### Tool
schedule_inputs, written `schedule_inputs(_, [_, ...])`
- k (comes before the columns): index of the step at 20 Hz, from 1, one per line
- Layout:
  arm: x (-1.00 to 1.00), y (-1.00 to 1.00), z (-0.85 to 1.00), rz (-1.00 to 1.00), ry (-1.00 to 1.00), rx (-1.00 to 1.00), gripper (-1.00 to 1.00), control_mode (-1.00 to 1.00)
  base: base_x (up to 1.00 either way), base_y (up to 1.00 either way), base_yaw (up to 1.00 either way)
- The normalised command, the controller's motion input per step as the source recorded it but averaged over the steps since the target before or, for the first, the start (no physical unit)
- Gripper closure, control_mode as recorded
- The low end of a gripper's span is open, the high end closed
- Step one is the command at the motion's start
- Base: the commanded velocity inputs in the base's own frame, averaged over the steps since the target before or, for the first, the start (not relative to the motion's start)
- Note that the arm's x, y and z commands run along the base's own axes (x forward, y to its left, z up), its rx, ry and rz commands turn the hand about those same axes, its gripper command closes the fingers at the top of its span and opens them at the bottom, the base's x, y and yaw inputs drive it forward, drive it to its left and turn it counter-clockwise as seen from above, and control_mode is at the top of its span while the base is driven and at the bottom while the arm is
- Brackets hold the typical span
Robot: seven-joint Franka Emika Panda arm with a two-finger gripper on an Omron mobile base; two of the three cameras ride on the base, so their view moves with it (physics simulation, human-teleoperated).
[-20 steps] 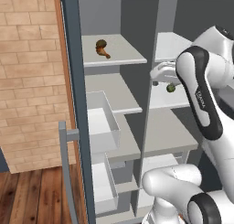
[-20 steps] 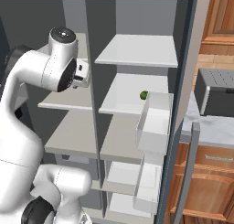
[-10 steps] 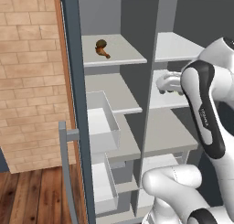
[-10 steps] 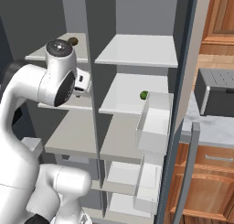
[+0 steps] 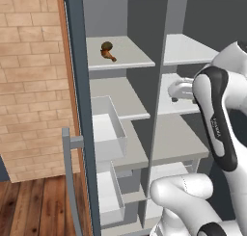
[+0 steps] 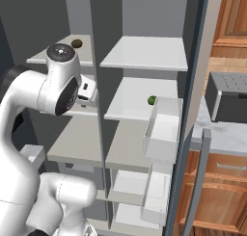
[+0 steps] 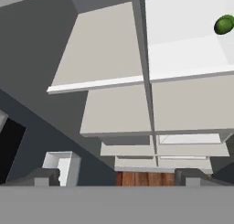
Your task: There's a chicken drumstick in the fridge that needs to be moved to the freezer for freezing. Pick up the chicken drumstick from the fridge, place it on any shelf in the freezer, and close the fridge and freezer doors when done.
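Note:
The chicken drumstick (image 5: pixel 110 55), small and orange-brown, lies on the top shelf (image 5: pixel 128 57) of the freezer, right against a dark brown round lump (image 5: pixel 107 45). That lump (image 6: pixel 76 43) also appears in the right base view. My gripper (image 7: pixel 117 176) is open, its fingertips (image 7: pixel 46 174) wide apart with nothing between them. The hand (image 5: pixel 180 90) hangs in front of the fridge's second shelf, right of the divider and lower than the drumstick. It looks down over the light grey shelves. Both doors stand open: the freezer door (image 5: pixel 77 110) and the fridge door (image 6: pixel 194 110).
A small green ball (image 6: pixel 152 100) sits on the fridge's second shelf, also seen from the hand (image 7: pixel 224 24). White bins (image 5: pixel 108 129) hang on the freezer door and others (image 6: pixel 164 126) on the fridge door. A brick wall (image 5: pixel 29 85) stands left, a counter with a toaster (image 6: pixel 226 98) right.
The arm has lowered its elbow a little. The hand has slid a little down and right, away from the freezer's top shelf. The jaws stayed open.

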Motion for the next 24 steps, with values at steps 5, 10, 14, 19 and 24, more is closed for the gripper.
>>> schedule_inputs(5, [-0.30, -0.13, -0.18, -0.01, 0.02, -0.01, -1.00, -1.00, 0.00, 0.00, 0.00])
schedule_inputs(10, [-0.29, -0.13, -0.14, -0.04, 0.03, 0.00, -1.00, -1.00, 0.00, 0.00, 0.00])
schedule_inputs(14, [-0.28, -0.11, -0.13, -0.06, 0.04, 0.00, -1.00, -1.00, 0.00, 0.00, 0.00])
schedule_inputs(19, [-0.32, -0.12, -0.11, -0.07, 0.06, 0.00, -1.00, -1.00, 0.00, 0.00, 0.00])
schedule_inputs(24, [-0.23, 0.00, -0.14, -0.02, 0.03, -0.01, -1.00, 1.00, -0.22, 0.00, -0.01])
